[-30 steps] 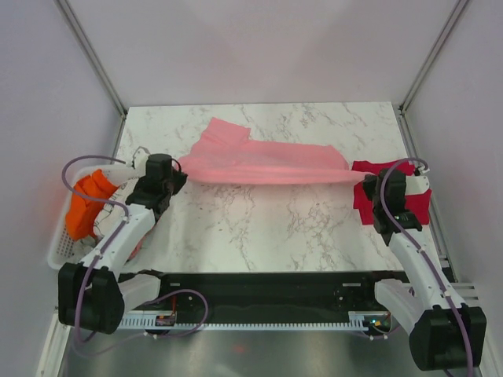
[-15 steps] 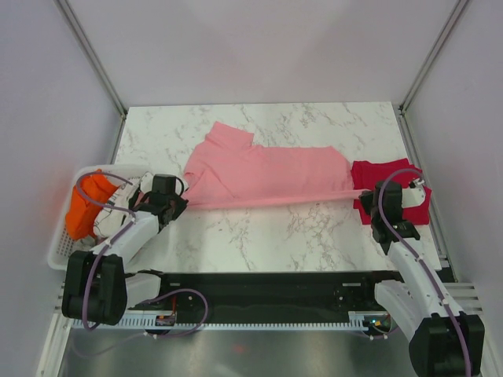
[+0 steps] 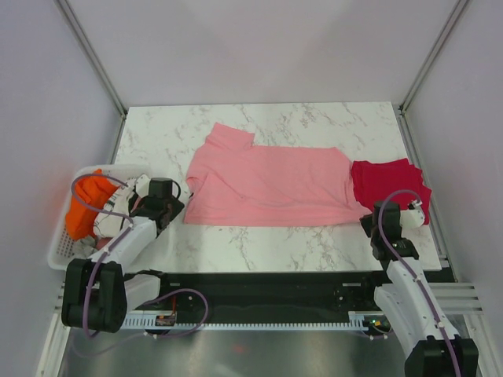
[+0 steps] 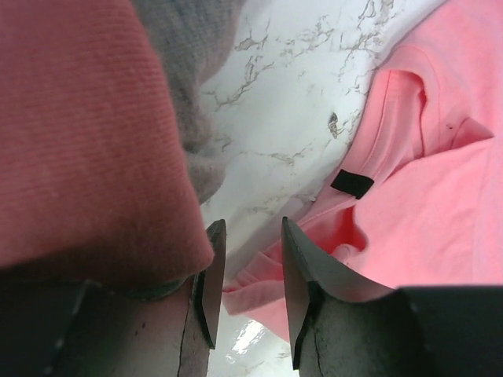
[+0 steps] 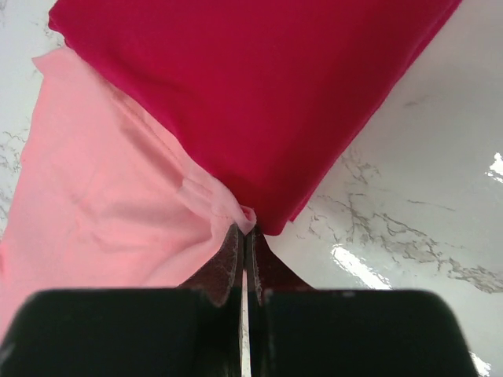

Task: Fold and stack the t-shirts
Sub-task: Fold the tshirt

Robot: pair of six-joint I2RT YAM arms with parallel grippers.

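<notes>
The light pink t-shirt (image 3: pixel 271 184) lies spread flat across the middle of the table. The crimson red t-shirt (image 3: pixel 389 184) lies folded to its right, and the pink shirt's right edge touches it. My left gripper (image 3: pixel 176 206) is at the pink shirt's near left corner. In the left wrist view its jaws (image 4: pixel 250 236) are open, with the pink hem (image 4: pixel 259 287) lying loose between them. My right gripper (image 3: pixel 368 223) is at the near right corner. In the right wrist view it (image 5: pixel 244 229) is shut on a pinch of pink cloth (image 5: pixel 110 181) beside the red shirt (image 5: pixel 259 86).
A white basket (image 3: pixel 59 253) stands at the table's left edge, holding an orange garment (image 3: pixel 82 206) and other clothes. Salmon cloth (image 4: pixel 78 133) and grey cloth (image 4: pixel 181 47) fill the left of the left wrist view. Walls close in the left, right and back.
Both grippers moved toward the near edge and down. The pink shirt, held stretched in a narrow band between them, now lies spread flat on the table.
</notes>
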